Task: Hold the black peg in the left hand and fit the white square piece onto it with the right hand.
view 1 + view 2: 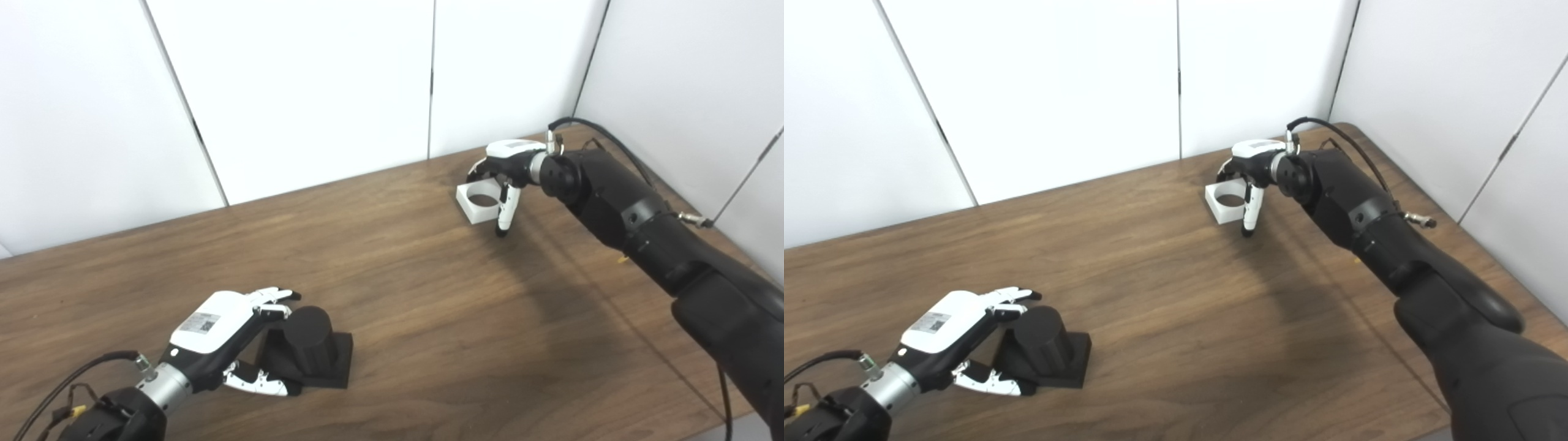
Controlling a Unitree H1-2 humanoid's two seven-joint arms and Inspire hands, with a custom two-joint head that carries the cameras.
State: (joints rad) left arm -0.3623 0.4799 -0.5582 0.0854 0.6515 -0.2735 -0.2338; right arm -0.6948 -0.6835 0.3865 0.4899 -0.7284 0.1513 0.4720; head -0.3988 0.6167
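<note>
The black peg (309, 334), a short cylinder on a square black base, stands on the wooden table (398, 275) at the near left. My left hand (214, 321) reaches it from the left with fingers spread by the cylinder's top and the thumb (263, 384) along the base's near edge; it looks open. At the far right lies the white square piece (474, 213) with a round hole, flat on the table. Over it hovers my right hand (508, 162), fingers curled at its far side and the thumb (505, 214) pointing down by its near right corner, not closed on it.
White wall panels (306, 92) stand right behind the table's far edge and along its right side. The table's rounded far right corner (1350, 130) lies just behind the right arm. Cables (597, 131) run along both forearms.
</note>
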